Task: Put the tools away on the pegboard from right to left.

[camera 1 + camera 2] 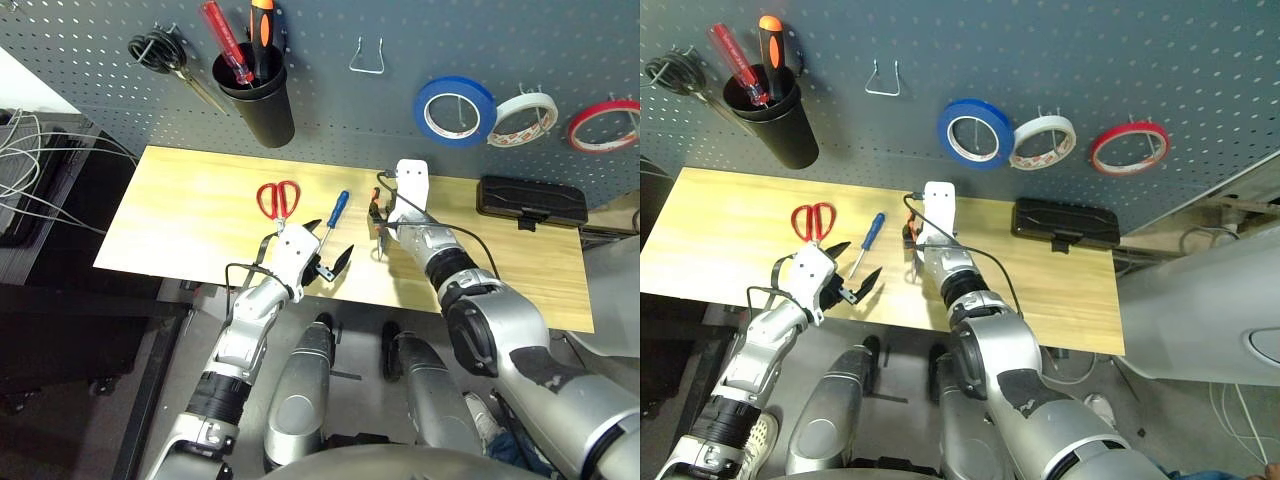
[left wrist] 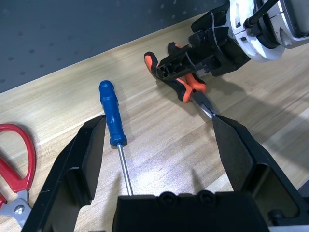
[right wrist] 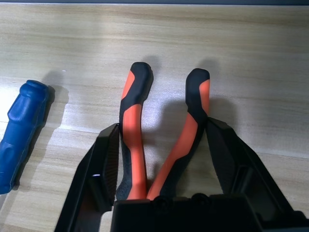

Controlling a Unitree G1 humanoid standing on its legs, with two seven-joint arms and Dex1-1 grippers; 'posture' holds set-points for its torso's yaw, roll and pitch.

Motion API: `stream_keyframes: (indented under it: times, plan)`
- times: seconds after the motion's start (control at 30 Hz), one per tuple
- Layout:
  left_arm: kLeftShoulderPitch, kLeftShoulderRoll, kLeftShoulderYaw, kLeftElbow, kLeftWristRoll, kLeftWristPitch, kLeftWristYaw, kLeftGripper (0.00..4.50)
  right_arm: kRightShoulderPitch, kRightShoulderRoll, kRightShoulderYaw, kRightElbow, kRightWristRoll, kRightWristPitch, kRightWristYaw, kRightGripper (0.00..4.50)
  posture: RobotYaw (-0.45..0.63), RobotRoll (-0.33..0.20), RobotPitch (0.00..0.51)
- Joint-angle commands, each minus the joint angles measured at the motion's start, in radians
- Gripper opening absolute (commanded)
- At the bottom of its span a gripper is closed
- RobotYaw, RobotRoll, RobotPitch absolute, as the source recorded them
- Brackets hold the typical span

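I see the pegboard (image 1: 330,110) rising behind the wooden table (image 1: 180,215). My right gripper (image 3: 161,145) brackets the pliers (image 3: 164,130) mid-table, fingers against both handles; whether clamped I cannot tell. My left gripper (image 1: 328,250) gapes above the screwdriver (image 1: 337,210).

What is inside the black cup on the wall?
The black cup holds two screwdrivers: a red-handled one and an orange-and-black one. Their tips are hidden inside the cup.
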Motion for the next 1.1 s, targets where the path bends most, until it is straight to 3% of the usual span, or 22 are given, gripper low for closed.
stream_keyframes:
  times: [0.03, 0.2, 0.33, 0.53, 0.73, 1.1]
  plan:
    - [0.018, 0.003, -0.005, 0.011, -0.005, 0.005, -0.007, 4.50, 0.042, 0.003, -0.009, 0.024, 0.002, 0.024, -0.006, 3.06, 0.19, 0.000, 0.376]
    - [0.010, 0.006, -0.002, 0.023, -0.006, 0.001, -0.009, 4.50, 0.066, 0.002, -0.009, -0.016, 0.009, 0.049, 0.008, 3.06, 0.18, 0.000, 0.367]
    - [0.007, 0.010, 0.003, 0.025, -0.007, -0.001, -0.008, 4.50, 0.107, 0.001, 0.005, -0.157, 0.024, 0.118, 0.050, 3.06, 0.18, 0.000, 0.358]
    - [-0.010, 0.018, 0.016, 0.047, -0.011, -0.015, -0.009, 4.50, 0.258, -0.024, 0.104, -0.577, 0.026, 0.333, 0.182, 3.06, 0.17, 0.000, 0.330]
    - [-0.041, 0.021, 0.041, 0.085, -0.030, -0.056, -0.007, 4.50, 0.401, -0.115, 0.210, -0.939, 0.029, 0.456, 0.322, 3.06, 0.15, 0.000, 0.277]
    - [-0.061, 0.016, 0.054, 0.087, -0.053, -0.110, -0.013, 4.50, 0.375, -0.154, 0.221, -0.944, 0.021, 0.358, 0.392, 3.06, 0.14, 0.000, 0.242]
